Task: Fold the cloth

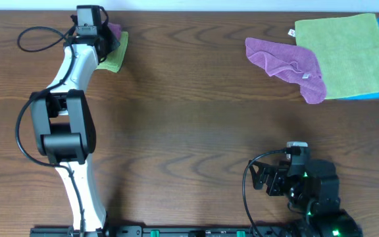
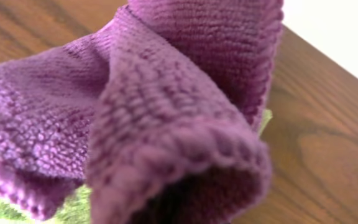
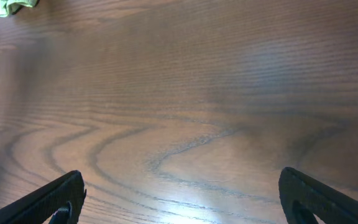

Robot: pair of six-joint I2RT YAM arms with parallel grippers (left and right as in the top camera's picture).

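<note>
The lilac-purple cloth [image 1: 287,60] with a small white tag lies loosely crumpled at the back right, partly over a green cloth [image 1: 347,52]. My left gripper [image 1: 104,38] is at the back left, shut on a second, bunched-up purple cloth [image 2: 166,106] that fills the left wrist view and hides the fingers. A corner of it shows in the overhead view [image 1: 114,29]. My right gripper [image 3: 179,199] is open and empty, low over bare wood at the front right [image 1: 263,179], far from both cloths.
A small green cloth [image 1: 114,56] lies under the left gripper and shows in the left wrist view [image 2: 73,208]. A blue edge [image 1: 374,95] shows under the big green cloth. The table's far edge runs just behind both piles.
</note>
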